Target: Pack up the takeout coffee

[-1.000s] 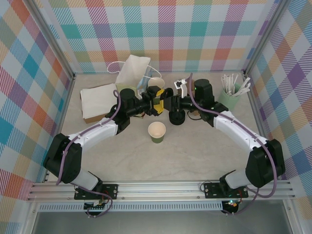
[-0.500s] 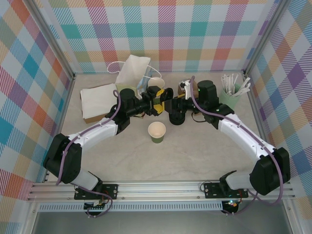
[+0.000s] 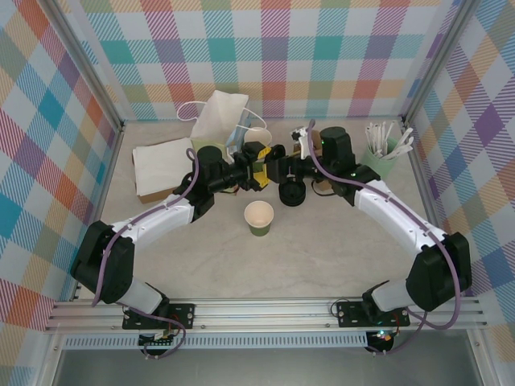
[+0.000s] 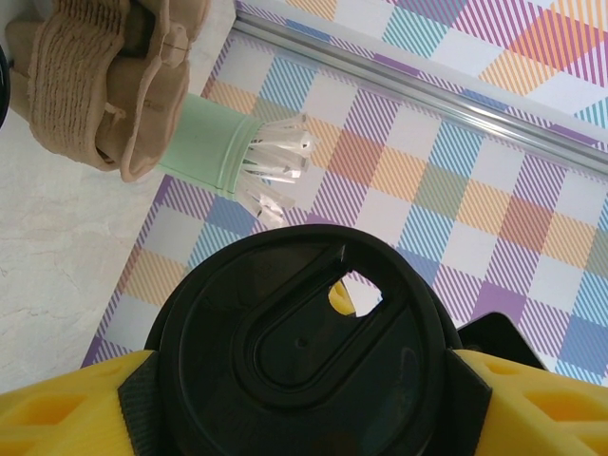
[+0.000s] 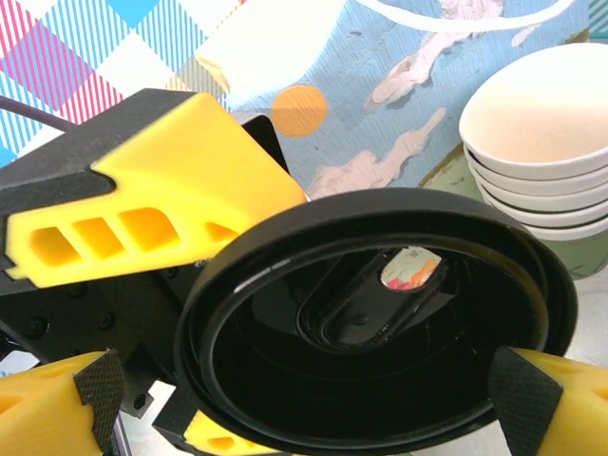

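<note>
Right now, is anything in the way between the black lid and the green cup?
Nothing visible. The left gripper holds the black lid, and only bare table lies between it and the open dark green cup.

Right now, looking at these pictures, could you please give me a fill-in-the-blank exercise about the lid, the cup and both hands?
The left hand grips the lid, whose colour is ___.
The dark green cup on the table has no ___ on it.
The right hand has its jaws ___.
Missing words: black; lid; open.
</note>
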Controlling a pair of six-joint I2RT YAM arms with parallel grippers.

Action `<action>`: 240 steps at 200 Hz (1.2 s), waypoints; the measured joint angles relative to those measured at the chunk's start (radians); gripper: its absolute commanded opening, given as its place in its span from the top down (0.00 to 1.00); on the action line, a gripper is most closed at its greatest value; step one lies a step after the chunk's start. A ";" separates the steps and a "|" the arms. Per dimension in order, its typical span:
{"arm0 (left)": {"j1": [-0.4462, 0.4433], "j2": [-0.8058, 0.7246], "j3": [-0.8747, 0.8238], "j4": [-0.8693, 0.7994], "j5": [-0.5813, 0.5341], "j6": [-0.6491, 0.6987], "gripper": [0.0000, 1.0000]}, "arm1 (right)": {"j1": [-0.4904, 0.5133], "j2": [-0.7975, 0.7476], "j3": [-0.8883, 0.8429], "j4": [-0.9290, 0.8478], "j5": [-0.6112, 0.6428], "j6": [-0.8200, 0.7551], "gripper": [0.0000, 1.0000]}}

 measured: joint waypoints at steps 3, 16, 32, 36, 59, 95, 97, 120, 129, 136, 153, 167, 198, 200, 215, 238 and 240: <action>0.000 0.000 0.000 0.000 0.000 0.000 0.25 | 0.000 0.002 0.001 0.000 0.000 0.000 0.00; 0.000 0.000 0.000 -0.002 0.000 0.000 0.25 | 0.000 0.006 0.005 -0.001 0.000 -0.003 0.00; 0.000 0.000 0.000 -0.007 0.000 0.000 0.25 | 0.000 0.018 0.012 -0.002 -0.001 -0.003 0.00; 0.000 0.000 0.000 -0.008 0.000 0.000 0.25 | 0.000 0.021 0.015 -0.002 -0.001 -0.003 0.00; 0.000 0.000 0.000 -0.014 0.000 0.003 0.25 | 0.006 0.036 0.026 -0.002 -0.004 -0.003 0.02; 0.000 0.000 0.000 -0.014 0.000 0.003 0.25 | 0.016 0.060 0.055 -0.001 -0.014 -0.004 0.21; 0.000 0.000 0.000 -0.014 0.000 0.003 0.25 | 0.016 0.062 0.056 0.000 -0.015 -0.008 0.22; 0.000 0.000 0.000 -0.014 0.000 0.003 0.25 | 0.019 0.078 0.060 -0.002 -0.015 0.000 0.34; 0.000 0.000 0.000 -0.015 0.000 0.003 0.25 | 0.019 0.084 0.060 -0.005 -0.016 0.000 0.38; 0.000 0.000 0.000 -0.014 0.000 0.003 0.25 | 0.020 0.086 0.060 -0.006 -0.016 -0.001 0.41; 0.000 0.000 0.000 -0.014 0.001 0.004 0.25 | 0.019 0.089 0.060 -0.010 -0.013 0.002 0.50; 0.000 0.000 0.000 -0.014 0.007 0.004 0.25 | 0.019 0.089 0.060 -0.017 -0.010 0.002 0.58; -0.001 -0.002 0.000 -0.015 0.011 0.008 0.25 | 0.018 0.089 0.060 -0.027 0.001 -0.004 0.71; -0.001 -0.002 0.000 -0.016 0.012 0.008 0.25 | 0.018 0.089 0.060 -0.027 0.002 -0.002 0.72; -0.001 -0.002 0.000 -0.022 0.011 0.017 0.24 | 0.020 0.089 0.060 -0.028 0.003 -0.003 0.77; -0.001 -0.008 0.000 -0.050 0.008 0.040 0.23 | 0.020 0.088 0.060 -0.035 0.004 -0.006 0.86; -0.002 -0.009 0.000 -0.053 0.008 0.042 0.22 | 0.020 0.088 0.060 -0.035 0.005 -0.003 0.86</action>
